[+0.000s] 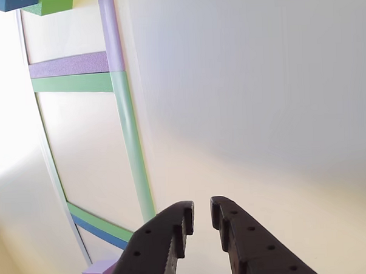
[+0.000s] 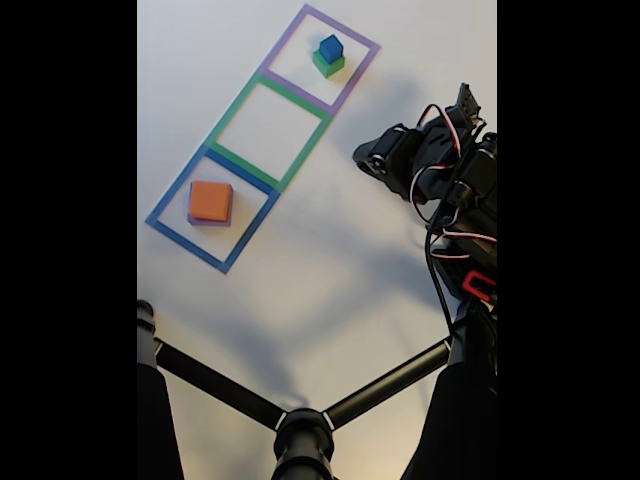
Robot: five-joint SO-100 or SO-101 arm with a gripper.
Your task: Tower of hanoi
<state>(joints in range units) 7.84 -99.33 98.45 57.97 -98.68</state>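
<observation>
Tower of hanoi: split into two small stacks on the white desk (image 2: 330, 290), well apart.
Blue cube (image 2: 331, 47): upper middle of the fixed view, sitting on the green block (image 2: 328, 66), inside the purple taped square (image 2: 320, 57); both also cut off at the upper left corner of the other view (image 1: 10, 4) (image 1: 56, 4).
Orange block (image 2: 210, 199): left of centre in the fixed view, lying on the flat purple block (image 2: 212, 220), of which just a thin edge peeks out below; inside the blue taped square (image 2: 212, 209); corners of both seen at the bottom left of the other view.
Green taped square (image 2: 268, 125): between the two stacks, holding no block.
Fingers (image 1: 202, 218): black, at the bottom centre of the other view, parted by a narrow gap, gripping nothing, hanging over bare desk to the right of the taped strip.
Arm (image 2: 440, 165): right side of the fixed view, well clear of both stacks.
Step in hand, as a guess: a reach still to be made toward one of the stacks.
Risk one: narrow gap between the fingers; too tight for any block unless widened, so a push instead of a grasp, toppling the cube off the green block.
Risk two: grabbing low on a stack, lifting two blocks together.
Risk three: soft foam squeezed off-centre, twisting and slipping out mid-carry.
Risk four: loose wires by the arm in the fixed view snagging on a long reach.
</observation>
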